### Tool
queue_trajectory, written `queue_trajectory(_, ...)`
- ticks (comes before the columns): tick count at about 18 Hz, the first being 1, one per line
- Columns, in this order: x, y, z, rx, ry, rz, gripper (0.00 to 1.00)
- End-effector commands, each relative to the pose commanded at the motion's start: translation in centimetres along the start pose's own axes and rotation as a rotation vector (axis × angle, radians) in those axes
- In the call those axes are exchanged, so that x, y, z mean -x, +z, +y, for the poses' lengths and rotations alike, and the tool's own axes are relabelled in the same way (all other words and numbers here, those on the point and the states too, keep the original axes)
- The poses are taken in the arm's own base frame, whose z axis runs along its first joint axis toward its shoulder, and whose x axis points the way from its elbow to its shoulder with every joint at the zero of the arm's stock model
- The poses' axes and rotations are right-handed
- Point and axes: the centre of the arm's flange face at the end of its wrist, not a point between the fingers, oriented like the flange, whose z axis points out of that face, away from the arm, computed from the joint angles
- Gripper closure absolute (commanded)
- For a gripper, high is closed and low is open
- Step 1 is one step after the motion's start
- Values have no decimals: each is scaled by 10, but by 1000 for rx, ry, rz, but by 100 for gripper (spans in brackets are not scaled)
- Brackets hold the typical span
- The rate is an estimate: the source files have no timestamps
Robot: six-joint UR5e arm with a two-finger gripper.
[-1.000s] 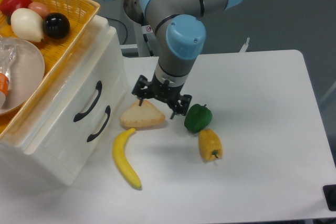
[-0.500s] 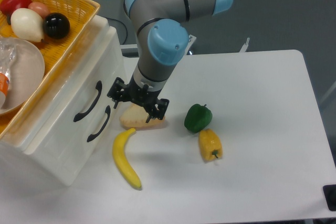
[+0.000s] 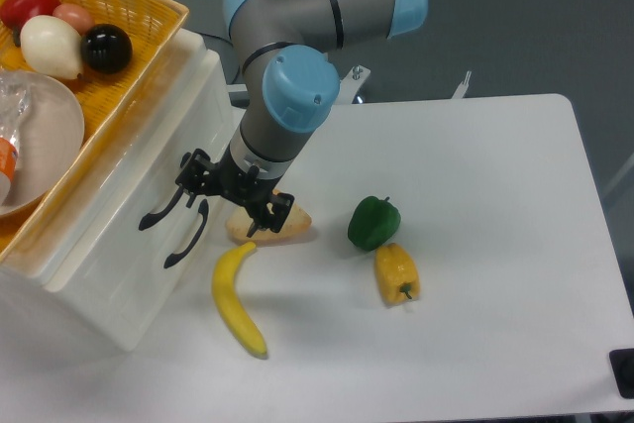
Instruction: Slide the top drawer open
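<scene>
Swung toward nine o'clock across the bread; pincer spread, nearly at the top drawer handle, nothing gripped yet.

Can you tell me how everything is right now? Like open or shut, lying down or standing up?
top drawer: shut
lower drawer: shut
gripper: open, by the top drawer's handle, holding nothing
banana: lying flat
bread: lying flat, partly hidden by the gripper
green pepper: on its side
yellow pepper: on its side
</scene>
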Motion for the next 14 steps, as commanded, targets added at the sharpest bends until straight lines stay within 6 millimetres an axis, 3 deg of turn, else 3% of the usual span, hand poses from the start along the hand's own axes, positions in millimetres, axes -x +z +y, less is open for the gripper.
queue_trajectory(14, -5, 9, 5, 40, 20, 65, 0)
